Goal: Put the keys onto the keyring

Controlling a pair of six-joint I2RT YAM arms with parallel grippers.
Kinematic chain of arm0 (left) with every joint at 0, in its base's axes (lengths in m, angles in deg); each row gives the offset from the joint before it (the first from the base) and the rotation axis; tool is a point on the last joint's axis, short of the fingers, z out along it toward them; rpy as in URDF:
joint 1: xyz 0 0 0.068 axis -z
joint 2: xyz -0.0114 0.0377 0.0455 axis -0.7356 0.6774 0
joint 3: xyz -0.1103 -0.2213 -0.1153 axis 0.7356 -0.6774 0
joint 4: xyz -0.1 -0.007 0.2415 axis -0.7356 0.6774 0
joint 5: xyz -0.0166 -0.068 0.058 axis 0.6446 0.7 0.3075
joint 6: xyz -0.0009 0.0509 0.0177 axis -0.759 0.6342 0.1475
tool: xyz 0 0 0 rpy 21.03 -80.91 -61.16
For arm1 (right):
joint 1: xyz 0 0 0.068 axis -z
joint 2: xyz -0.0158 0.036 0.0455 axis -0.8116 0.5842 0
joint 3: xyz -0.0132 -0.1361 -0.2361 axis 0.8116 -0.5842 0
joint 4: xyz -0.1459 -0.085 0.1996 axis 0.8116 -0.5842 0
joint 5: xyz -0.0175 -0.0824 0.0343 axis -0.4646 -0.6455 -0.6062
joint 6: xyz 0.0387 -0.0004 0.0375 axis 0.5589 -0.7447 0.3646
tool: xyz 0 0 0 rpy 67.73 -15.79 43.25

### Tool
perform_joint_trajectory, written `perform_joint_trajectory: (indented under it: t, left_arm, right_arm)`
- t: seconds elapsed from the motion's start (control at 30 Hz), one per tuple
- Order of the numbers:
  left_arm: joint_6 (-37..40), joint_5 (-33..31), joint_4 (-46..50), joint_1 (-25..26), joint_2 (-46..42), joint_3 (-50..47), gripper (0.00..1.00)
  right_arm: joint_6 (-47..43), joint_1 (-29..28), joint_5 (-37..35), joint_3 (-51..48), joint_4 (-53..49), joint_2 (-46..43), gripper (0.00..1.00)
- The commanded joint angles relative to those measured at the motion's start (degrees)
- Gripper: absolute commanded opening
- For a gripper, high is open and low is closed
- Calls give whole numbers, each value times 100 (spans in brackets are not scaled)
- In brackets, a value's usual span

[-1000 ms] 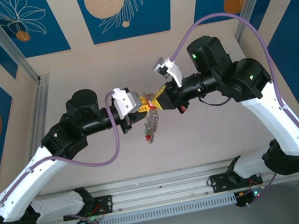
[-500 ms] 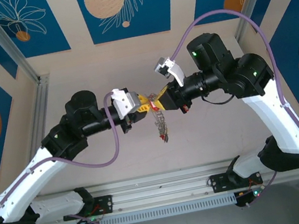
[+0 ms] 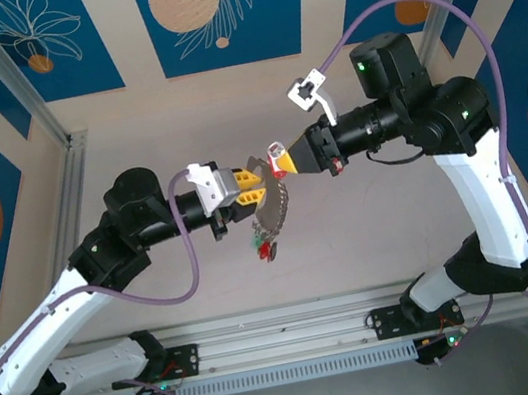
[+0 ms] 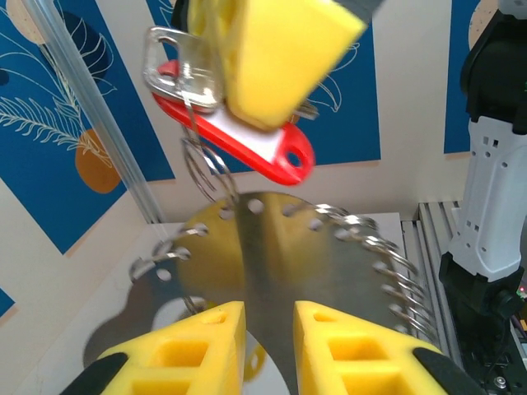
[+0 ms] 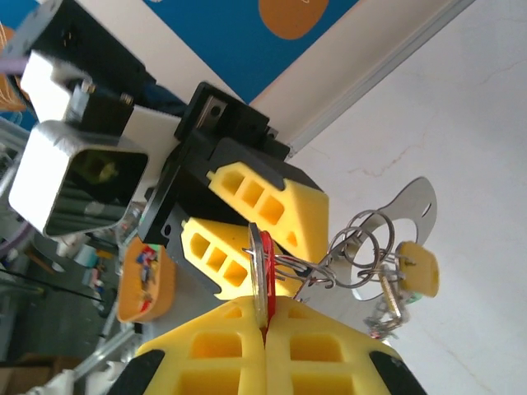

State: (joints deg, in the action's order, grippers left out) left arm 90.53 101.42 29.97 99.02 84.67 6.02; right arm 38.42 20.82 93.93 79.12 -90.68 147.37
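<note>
Nearest the arm bases, a small bunch of keys (image 3: 268, 245), red and green heads among them, dangles in the air. Just above it hangs the keyring (image 3: 272, 206), a flat silvery plate with wire rings (image 5: 356, 247) through holes along its rim. A yellow key (image 5: 416, 270) hangs beside it. The left gripper (image 3: 252, 187) points at the plate from the left, its jaws a little spread with nothing clearly pinched. Slightly farther and to the right, the right gripper (image 3: 279, 160) has its jaws pressed together on a red key (image 4: 247, 144), which the rings join to the keyring.
</note>
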Motion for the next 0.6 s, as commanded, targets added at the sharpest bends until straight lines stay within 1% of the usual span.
perform_joint_trajectory:
  t: [0.0,0.13,0.27,0.4,0.57]
  left_arm:
    - [-5,60,-277,11,-111,-107,23]
    - [33,9,-378,11,-131,-254,23]
    - [41,33,-573,11,-174,-392,24]
    - [30,32,-906,12,-142,-494,29]
    - [-11,-173,-1477,20,-1,-596,32]
  right_arm:
    - [538,417,830,341,-366,135,0]
    - [946,820,1399,320,-434,236,0]
    - [1644,986,1902,-46,63,167,0]
    - [2364,1098,2113,-389,640,0,0]
    - [3010,1251,2240,-870,1333,-278,0]
